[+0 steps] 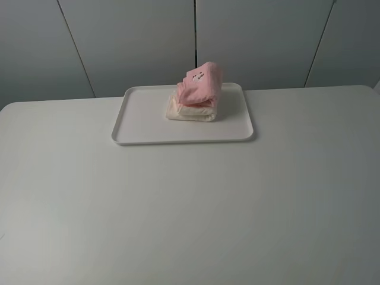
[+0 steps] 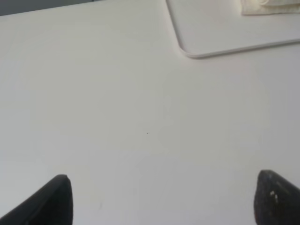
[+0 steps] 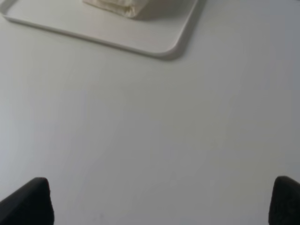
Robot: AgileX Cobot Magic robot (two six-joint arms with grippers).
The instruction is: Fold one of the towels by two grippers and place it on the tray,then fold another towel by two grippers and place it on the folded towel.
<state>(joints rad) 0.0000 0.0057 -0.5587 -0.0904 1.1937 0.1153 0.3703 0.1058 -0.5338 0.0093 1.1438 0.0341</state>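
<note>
Pink terry sits on cream: the pink towel (image 1: 200,85) lies folded on top of the cream towel (image 1: 191,110), and both rest on the far middle of the white tray (image 1: 142,127), which stands on the white table (image 1: 190,208). Judged from that stack, both folds and both placements look done — what is left is only to keep clear of it.

The left gripper (image 2: 161,199) hangs over bare table with its two dark fingertips (image 2: 51,201) spread wide and nothing between them; a rounded tray corner and an edge of the cream towel show beyond it. The right gripper (image 3: 159,201) is likewise spread and empty, its fingertips (image 3: 28,201) at the frame's lower corners, with another tray corner and the cream towel's fold ahead.

To finish well, I would keep both arms low and back on the near side, well apart from the tray, and avoid any sweep toward the stack. The pink towel looks bulky and leans slightly, so a brush against it could tip it off the cream one.

Much stays unseen. Neither arm appears in the high view, so their places come from the wrist views alone. Only the fingertips show — no more of the grippers. The pink towel is out of both wrist views. A small dark mark on it is too small to read.
</note>
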